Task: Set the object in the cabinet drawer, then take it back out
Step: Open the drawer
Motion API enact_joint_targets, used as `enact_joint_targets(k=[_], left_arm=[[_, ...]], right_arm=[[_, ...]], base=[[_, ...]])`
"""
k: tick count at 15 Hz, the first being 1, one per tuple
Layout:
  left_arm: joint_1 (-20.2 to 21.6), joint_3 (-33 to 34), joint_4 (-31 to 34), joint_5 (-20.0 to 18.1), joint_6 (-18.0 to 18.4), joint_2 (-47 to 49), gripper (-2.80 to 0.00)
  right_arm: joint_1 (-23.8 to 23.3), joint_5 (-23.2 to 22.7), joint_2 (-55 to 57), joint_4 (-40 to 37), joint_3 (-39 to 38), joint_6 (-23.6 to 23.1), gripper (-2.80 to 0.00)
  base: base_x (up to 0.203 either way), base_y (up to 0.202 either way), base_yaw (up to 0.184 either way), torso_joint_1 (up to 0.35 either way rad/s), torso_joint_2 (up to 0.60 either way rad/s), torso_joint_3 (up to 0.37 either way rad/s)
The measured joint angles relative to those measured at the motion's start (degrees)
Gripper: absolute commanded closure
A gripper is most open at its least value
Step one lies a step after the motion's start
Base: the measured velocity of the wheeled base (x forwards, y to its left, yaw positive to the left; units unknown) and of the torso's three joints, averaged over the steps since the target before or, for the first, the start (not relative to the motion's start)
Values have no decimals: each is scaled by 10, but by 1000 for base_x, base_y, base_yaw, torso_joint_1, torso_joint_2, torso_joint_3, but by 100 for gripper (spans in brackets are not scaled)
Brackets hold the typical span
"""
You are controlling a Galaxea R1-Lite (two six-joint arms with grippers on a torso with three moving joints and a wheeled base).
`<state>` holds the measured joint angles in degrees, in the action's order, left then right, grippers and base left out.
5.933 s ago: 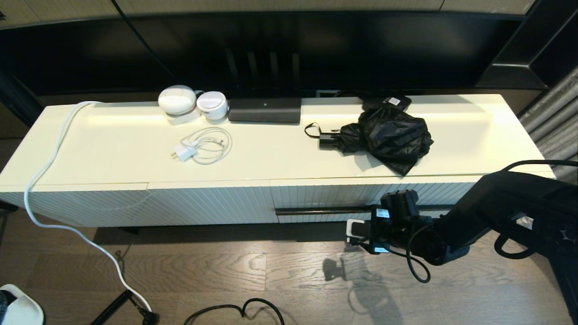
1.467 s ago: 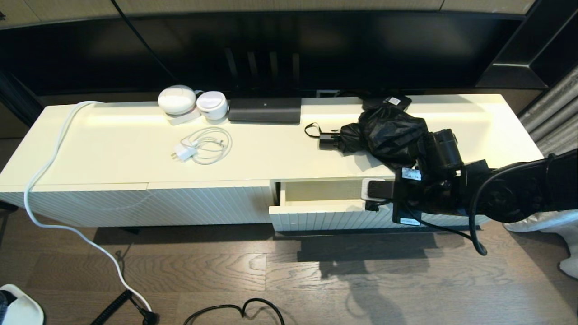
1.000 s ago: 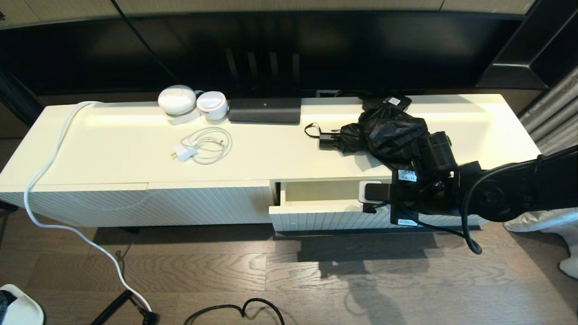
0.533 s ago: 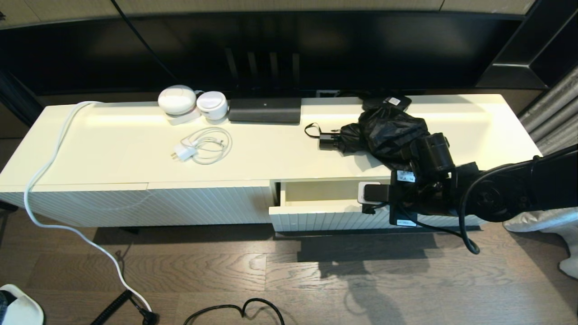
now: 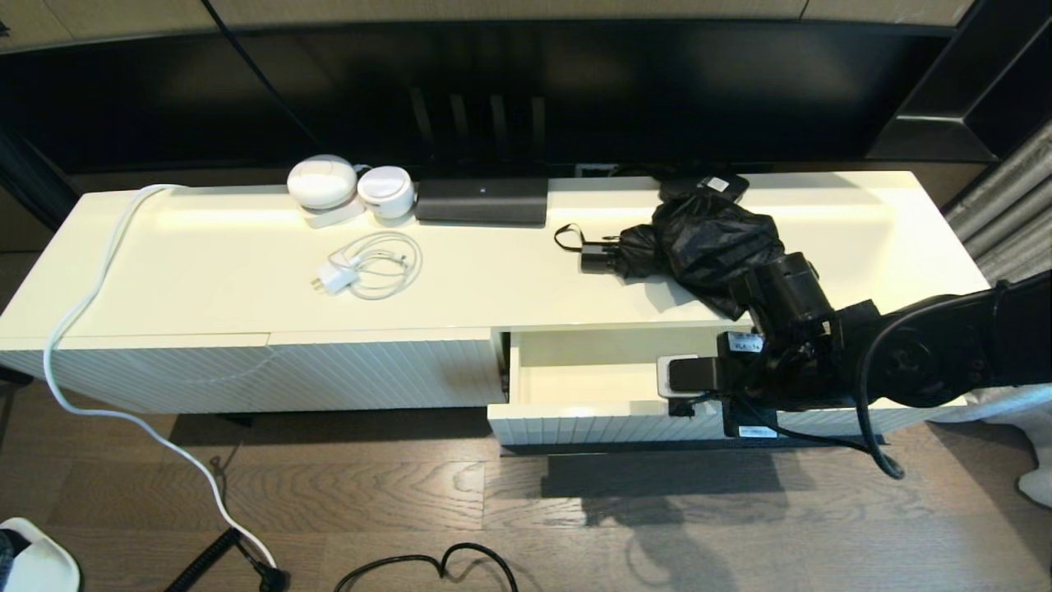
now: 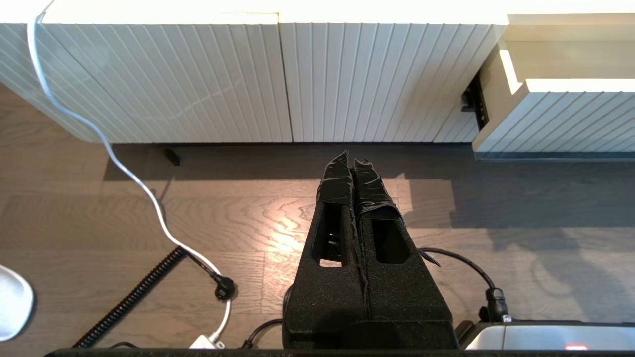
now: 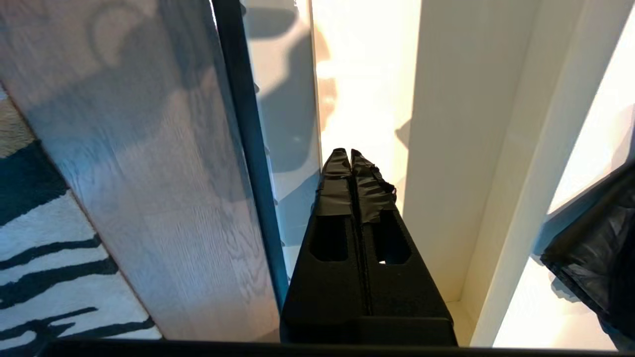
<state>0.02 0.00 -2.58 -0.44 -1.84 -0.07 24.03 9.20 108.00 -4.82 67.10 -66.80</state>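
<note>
Cabinet drawer (image 5: 575,386) pulled partly open, right gripper (image 7: 349,153) fingers pressed together, empty, apparently over the drawer's right part, black umbrella (image 5: 699,247) on cabinet top (image 5: 205,271) behind, left gripper (image 6: 352,163) closed over floor

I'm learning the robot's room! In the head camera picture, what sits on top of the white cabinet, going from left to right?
White cable → two white round gadgets → coiled white charger → long black box → black umbrella.
</note>
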Motion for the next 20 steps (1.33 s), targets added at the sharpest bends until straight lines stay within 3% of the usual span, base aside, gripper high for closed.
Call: enact_joint_targets(k=[20], left_arm=[[0,0,0,0,0,0,0]], right_arm=[[5,4,-40,6,-121,1,0]], base=[[0,0,0,0,0,0]])
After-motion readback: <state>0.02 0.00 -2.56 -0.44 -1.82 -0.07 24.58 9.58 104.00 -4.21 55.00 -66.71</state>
